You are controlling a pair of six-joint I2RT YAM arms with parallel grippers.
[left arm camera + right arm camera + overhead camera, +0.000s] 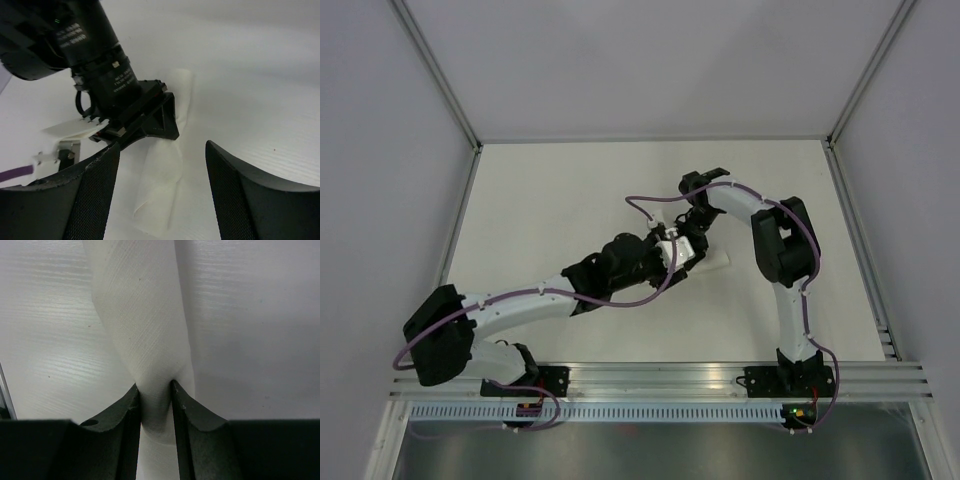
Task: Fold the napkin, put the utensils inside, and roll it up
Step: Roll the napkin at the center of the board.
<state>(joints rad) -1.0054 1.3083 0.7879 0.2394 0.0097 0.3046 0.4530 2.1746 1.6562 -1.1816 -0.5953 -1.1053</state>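
So that it cannot, it seems, spring open, the rolled napkin (145,315) is pinched near the middle of the table (550,200) by the right gripper (154,390), while the left gripper (162,150) is poised released, jaws spread above its free end

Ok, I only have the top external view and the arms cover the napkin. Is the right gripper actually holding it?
Observer: Yes. In the right wrist view the right gripper is shut on the rolled napkin, pinching it between both fingers.
Operator: And the left gripper?
Observer: The left gripper is open. Its own camera shows the free end of the roll between its spread fingers, ungripped.
Operator: Any utensils poking out?
Observer: None show in either wrist view. Whether they sit inside the roll cannot be told.
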